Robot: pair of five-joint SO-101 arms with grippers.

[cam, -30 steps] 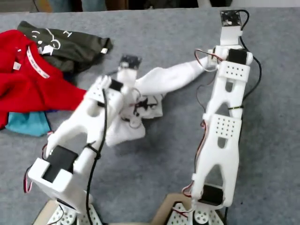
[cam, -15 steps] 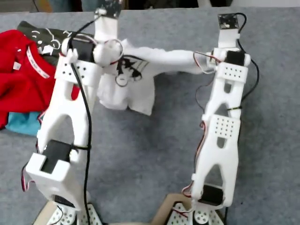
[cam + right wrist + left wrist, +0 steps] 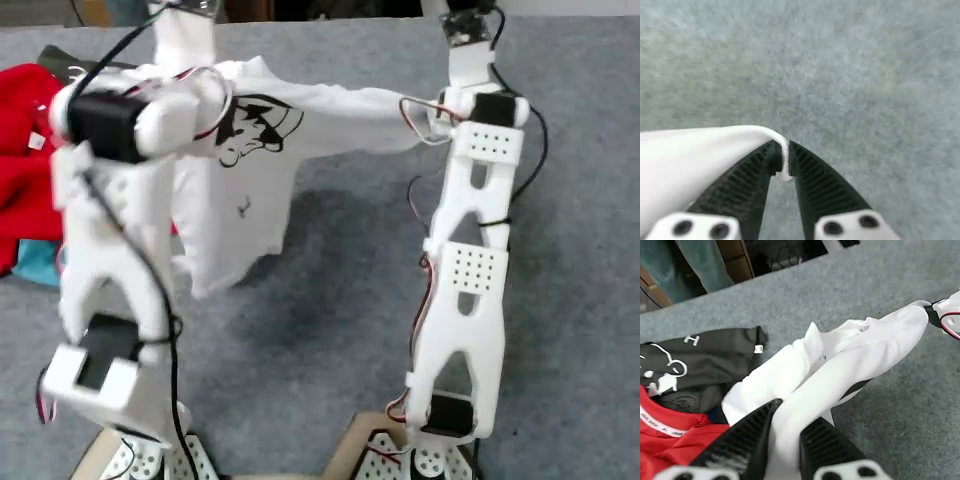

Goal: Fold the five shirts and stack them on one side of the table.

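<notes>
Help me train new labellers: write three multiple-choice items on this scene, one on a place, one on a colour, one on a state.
1. Where does the red shirt lie?
A. at the table's left edge in the high view
B. at its right edge
C. in a gripper

2. What colour is the held shirt?
A. teal
B. white
C. black

3. What state is the right gripper in?
A. open
B. shut on nothing
C. shut on the held shirt

Answers:
1 A: red cloth lies at that edge.
2 B: it hangs white between the left gripper and the right gripper.
3 C: its jaws pinch the cloth in the right wrist view.
</notes>
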